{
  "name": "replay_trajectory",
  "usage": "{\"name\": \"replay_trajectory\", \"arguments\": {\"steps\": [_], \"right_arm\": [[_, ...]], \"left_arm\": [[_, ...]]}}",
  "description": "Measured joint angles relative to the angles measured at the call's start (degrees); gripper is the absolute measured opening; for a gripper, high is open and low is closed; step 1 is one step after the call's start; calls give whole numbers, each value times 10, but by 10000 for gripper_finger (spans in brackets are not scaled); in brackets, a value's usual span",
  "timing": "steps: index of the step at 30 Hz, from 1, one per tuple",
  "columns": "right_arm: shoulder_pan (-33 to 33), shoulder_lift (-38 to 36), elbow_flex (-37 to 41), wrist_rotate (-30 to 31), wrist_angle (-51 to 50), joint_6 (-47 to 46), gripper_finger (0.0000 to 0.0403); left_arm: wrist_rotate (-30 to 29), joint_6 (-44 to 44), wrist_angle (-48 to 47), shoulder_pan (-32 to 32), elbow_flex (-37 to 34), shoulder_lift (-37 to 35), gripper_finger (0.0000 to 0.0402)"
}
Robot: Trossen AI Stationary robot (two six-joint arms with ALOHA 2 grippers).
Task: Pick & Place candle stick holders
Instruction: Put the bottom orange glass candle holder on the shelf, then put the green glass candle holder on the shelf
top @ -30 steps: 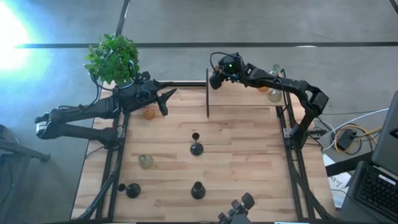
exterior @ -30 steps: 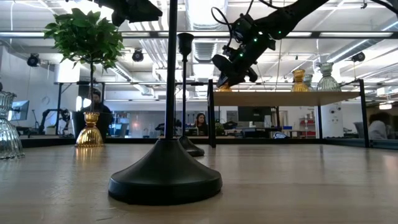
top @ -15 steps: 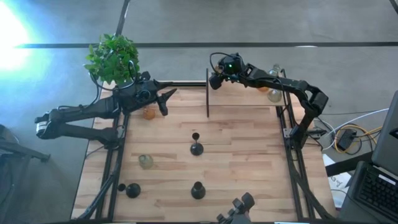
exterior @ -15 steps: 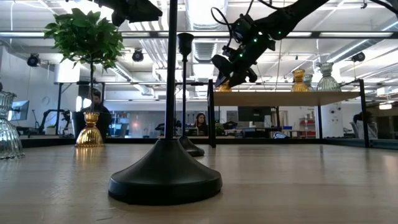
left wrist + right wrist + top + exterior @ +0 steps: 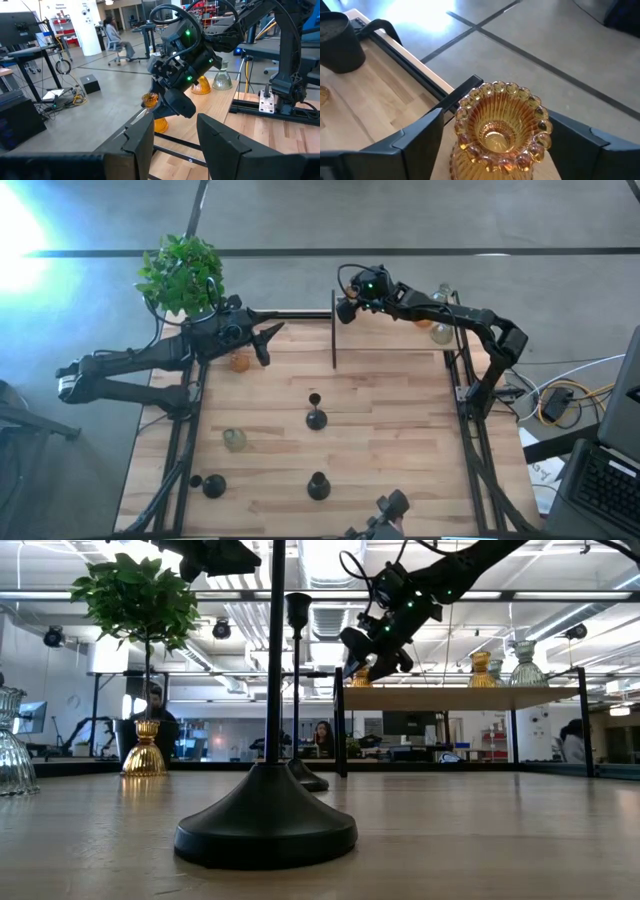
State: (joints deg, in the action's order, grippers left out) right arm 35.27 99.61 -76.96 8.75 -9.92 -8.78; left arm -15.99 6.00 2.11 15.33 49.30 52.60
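An amber glass holder (image 5: 496, 131) with a beaded rim stands upright on the raised wooden shelf (image 5: 460, 697) at the table's far edge. My right gripper (image 5: 496, 120) is open, with one finger on either side of it and a gap on each side. It also shows in the low view (image 5: 378, 648) and the high view (image 5: 346, 308). My left gripper (image 5: 266, 338) is open and empty in the air at the far left, beside another amber holder (image 5: 239, 362) that stands on the table.
On the table stand a clear glass holder (image 5: 234, 440) and several black holders, such as one at the centre (image 5: 316, 418) and one near the front (image 5: 318, 485). An amber holder (image 5: 441, 333) and a clear holder (image 5: 441, 293) stand on the shelf. A potted plant (image 5: 182, 272) is at the far left, and a black post (image 5: 333, 330) is beside the shelf.
My right gripper has opened wider over the shelf's left end, and more of the amber holder below it shows in the low view now.
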Motion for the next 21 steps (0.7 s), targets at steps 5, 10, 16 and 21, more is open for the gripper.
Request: {"name": "replay_trajectory", "arguments": {"steps": [5, 10, 16, 21], "right_arm": [[0, 0, -13, 0, 4, 7, 330], [0, -2, -33, 1, 2, 19, 333], [-1, -20, -78, 1, -13, 41, 327], [-5, -55, -135, -3, -58, 91, 327]], "left_arm": [[0, 0, 0, 0, 0, 0, 154], [0, 0, 0, 0, 0, 0, 154], [0, 0, 0, 0, 0, 0, 154], [0, 4, 0, 0, 0, 0, 154]]}}
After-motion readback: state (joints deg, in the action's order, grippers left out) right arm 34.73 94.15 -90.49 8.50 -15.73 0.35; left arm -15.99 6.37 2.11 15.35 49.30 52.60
